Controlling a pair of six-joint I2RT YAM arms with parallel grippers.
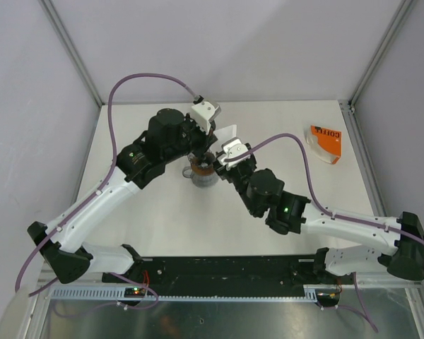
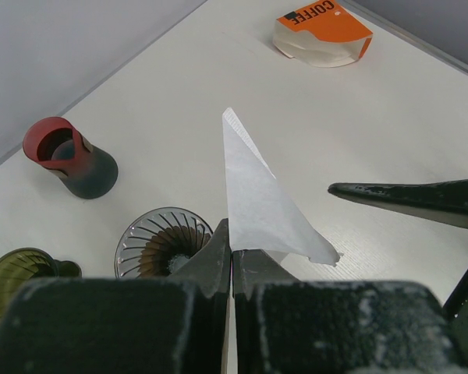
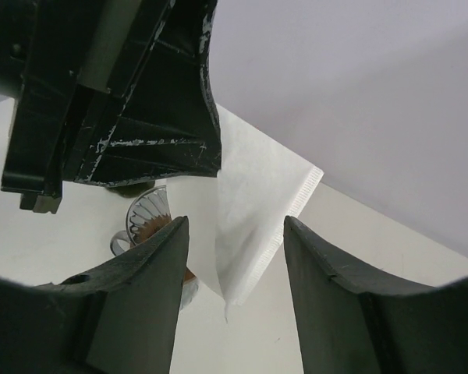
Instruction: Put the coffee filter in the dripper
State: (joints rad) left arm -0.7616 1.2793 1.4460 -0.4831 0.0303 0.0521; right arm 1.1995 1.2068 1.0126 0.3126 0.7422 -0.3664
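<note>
My left gripper [image 2: 232,251] is shut on the lower edge of a white paper coffee filter [image 2: 257,195] and holds it in the air, its point tilted away. The clear ribbed dripper [image 2: 162,243] stands on a glass pot just below and left of the jaws. In the top view the left gripper [image 1: 210,138] holds the filter [image 1: 227,132] just behind the dripper [image 1: 201,171]. My right gripper [image 3: 235,226] is open, with the hanging filter [image 3: 257,210] between its two fingers, not touching. The dripper [image 3: 150,220] shows past its left finger.
A red-and-dark dripper [image 2: 69,156] and a green one [image 2: 15,273] stand left of the clear dripper. An orange-and-white coffee filter pack [image 1: 326,143] lies at the back right, also in the left wrist view [image 2: 321,31]. Both arms crowd the table's middle.
</note>
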